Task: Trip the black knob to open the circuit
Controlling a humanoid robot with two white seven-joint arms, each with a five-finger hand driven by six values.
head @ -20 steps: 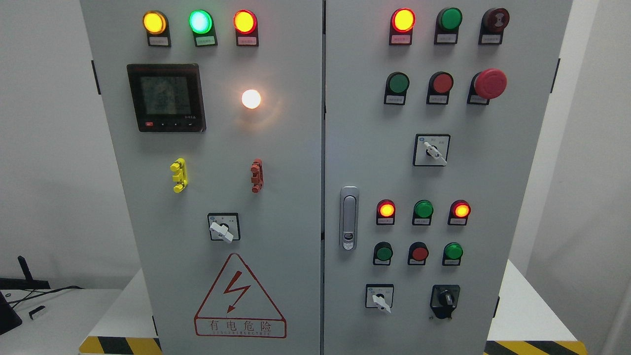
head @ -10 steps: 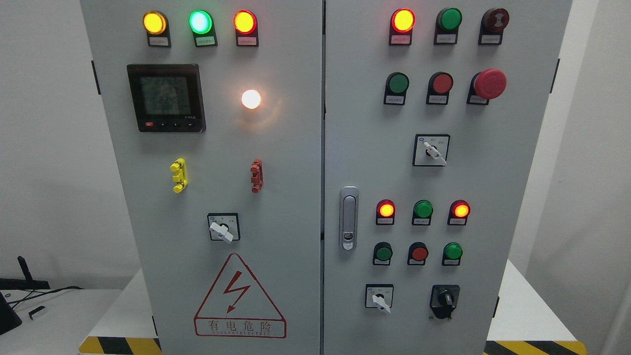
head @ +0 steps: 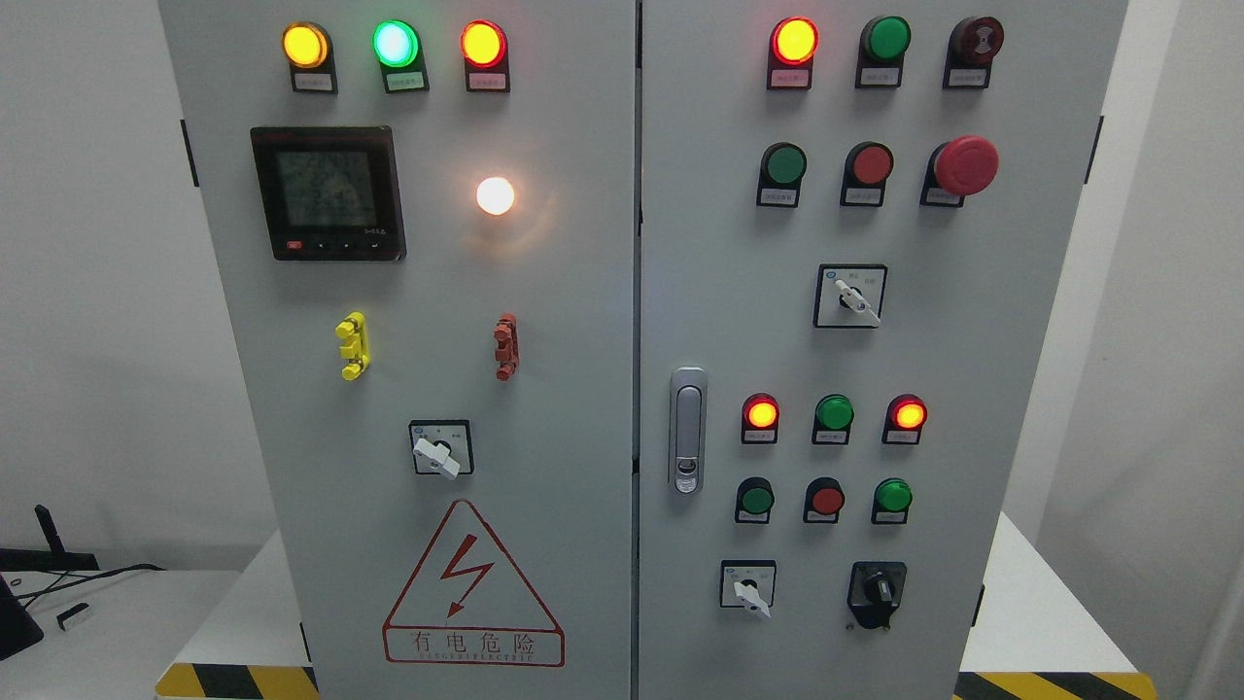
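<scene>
Black knob (head: 878,589): looks like rigid plastic, small, fixed to the panel, so it only rotates. Likely a stiff detent with a snap between positions. Smooth and probably slippery; best hold is a pinch across the raised centre grip bar, then twist. No lifting, nothing fragile, but too little purchase would slip off the bar.

Looks: black square-ish base plate with a round hub, short raised bar pointing roughly up, small tab at the lower left of the base. Sits at the bottom right of the cabinet's right door (head: 1030,408), lowest row.

Just left of it, same row, a white-handled selector switch (head: 748,587). Above, a row of green, red, green push buttons (head: 827,500), then indicator lamps, two lit red-orange either side of an unlit green (head: 835,412). Door latch handle (head: 688,429) near the door's left edge. Red mushroom stop button (head: 966,164) higher up. Left door has a meter display (head: 328,192) and a hazard triangle sticker (head: 472,589). Cabinet stands on a white bench (head: 1030,603) with striped edge tape.

No robot hand in frame, either side, so cannot tell finger state. Reach not begun; knob untouched.
</scene>
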